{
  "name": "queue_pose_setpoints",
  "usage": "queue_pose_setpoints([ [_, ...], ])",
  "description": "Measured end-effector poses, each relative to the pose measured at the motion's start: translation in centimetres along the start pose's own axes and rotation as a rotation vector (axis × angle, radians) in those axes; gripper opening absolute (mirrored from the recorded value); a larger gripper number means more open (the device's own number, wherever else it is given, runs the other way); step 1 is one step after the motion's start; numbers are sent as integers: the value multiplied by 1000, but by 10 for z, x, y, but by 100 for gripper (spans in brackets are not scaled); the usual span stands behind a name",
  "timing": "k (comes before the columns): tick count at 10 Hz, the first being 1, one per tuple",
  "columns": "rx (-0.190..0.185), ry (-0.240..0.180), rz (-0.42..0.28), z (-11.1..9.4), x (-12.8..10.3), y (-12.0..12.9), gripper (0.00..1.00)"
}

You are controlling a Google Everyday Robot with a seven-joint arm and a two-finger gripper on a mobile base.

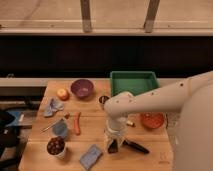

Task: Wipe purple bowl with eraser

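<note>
Near edge of table (95,129), right of centre: gripper shut without eraser, wiping not yet starting.
Clamping jaws of gripper (114,144) together, low down, just left of black-handled tool (136,147). Leaving purple bowl (82,88) untouched, well apart at far left. Remaining, by judgement: grasping and lifting eraser, carrying it to bowl, wiping inside.

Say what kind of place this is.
Probably a robot test space staged like a kitchen: a wooden table holding a purple bowl, an orange bowl and a green bin. The gripper is down near the table's front edge, shut.
</note>
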Motion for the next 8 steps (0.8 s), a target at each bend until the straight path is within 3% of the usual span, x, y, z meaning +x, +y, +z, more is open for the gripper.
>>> queue_pose_setpoints([
  [2,-41,-59,4,-31,-15,-5,0],
  [4,-29,-109,-13,-60,-45,2,0],
  [8,10,-139,-79,-84,-103,34,0],
])
